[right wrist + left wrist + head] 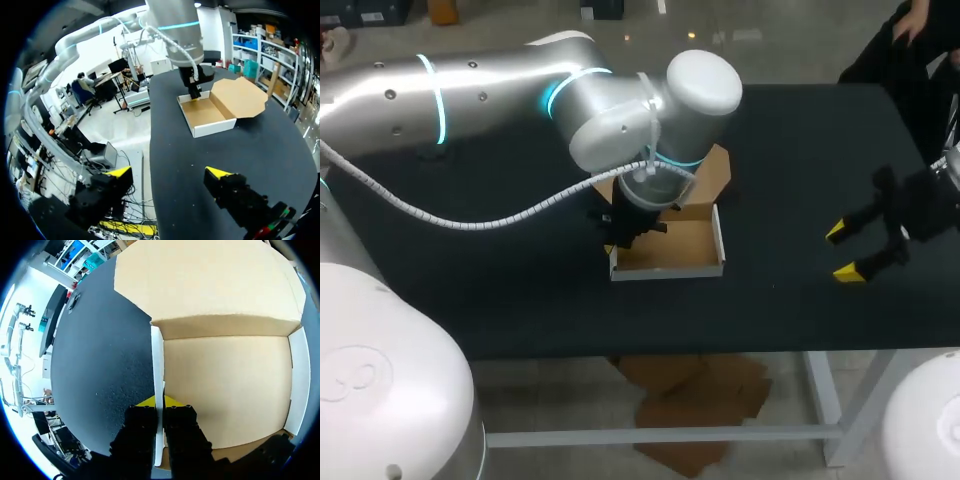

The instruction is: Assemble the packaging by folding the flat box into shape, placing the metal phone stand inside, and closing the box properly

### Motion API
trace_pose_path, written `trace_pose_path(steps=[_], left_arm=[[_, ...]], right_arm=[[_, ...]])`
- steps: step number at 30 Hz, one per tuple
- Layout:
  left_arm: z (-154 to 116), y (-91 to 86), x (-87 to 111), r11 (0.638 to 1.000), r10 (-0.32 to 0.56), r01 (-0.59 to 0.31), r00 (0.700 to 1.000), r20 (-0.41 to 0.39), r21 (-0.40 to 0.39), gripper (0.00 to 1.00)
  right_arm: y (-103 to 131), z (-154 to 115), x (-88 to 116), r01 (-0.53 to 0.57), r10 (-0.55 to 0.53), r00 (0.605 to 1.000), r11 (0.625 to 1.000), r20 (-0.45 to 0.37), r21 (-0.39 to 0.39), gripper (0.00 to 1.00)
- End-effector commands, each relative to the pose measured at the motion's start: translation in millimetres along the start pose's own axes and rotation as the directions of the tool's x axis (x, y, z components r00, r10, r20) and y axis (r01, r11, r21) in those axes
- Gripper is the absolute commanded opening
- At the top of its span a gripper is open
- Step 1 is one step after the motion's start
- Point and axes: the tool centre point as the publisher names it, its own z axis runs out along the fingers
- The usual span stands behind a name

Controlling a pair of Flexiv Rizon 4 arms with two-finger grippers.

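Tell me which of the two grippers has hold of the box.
The left gripper: its fingers pinch a side wall of the box, one inside, one outside. The right gripper hangs open, apart from the box.

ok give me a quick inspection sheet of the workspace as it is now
surface: black table, box near its middle
job's things: cardboard box folded into an open tray, inside empty; lid flap folded back open; metal phone stand at the table's far left
clutter: nothing seen
grippers: left gripper shut on the box's white side wall; right gripper open, apart from the box
cables: white conduit hangs along the left arm
surroundings: person by the table's far right corner; cardboard on the floor under the table; shelves and desks beyond
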Motion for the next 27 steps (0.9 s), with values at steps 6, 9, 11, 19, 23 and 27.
trace_pose_path(steps=[6,9,11,19,23,27], left_arm=[[6.4,-4.2,0.1,1.000,-0.004,0.004,0.992,0.124,0.002,0.00],[2.5,-4.2,-4.5,1.000,-0.030,0.030,0.998,0.063,0.002,0.00],[0.9,-3.5,-7.5,0.999,-0.053,0.053,0.998,0.017,0.000,0.00],[-1.9,0.0,-17.5,0.993,-0.116,0.117,0.985,-0.128,-0.005,0.00],[-5.1,1.5,-19.9,0.993,-0.118,0.120,0.978,-0.175,0.002,0.14],[-6.8,2.9,-19.9,0.992,-0.118,0.123,0.971,-0.208,0.013,0.23]], right_arm=[[1.7,-0.2,-3.2,0.000,0.000,1.000,1.000,-0.026,0.004,1.00],[2.4,0.5,-4.1,-0.001,0.001,1.000,1.000,-0.027,0.005,1.00],[2.8,0.7,-4.6,-0.001,0.001,1.000,1.000,-0.028,0.004,1.00],[4.0,2.4,-6.8,-0.001,0.001,0.999,1.000,-0.036,0.002,1.00],[4.1,3.2,-8.0,-0.004,0.004,0.999,1.000,-0.040,0.001,1.00],[4.0,4.6,-9.3,-0.010,0.010,0.999,1.000,-0.043,-0.001,1.00]])
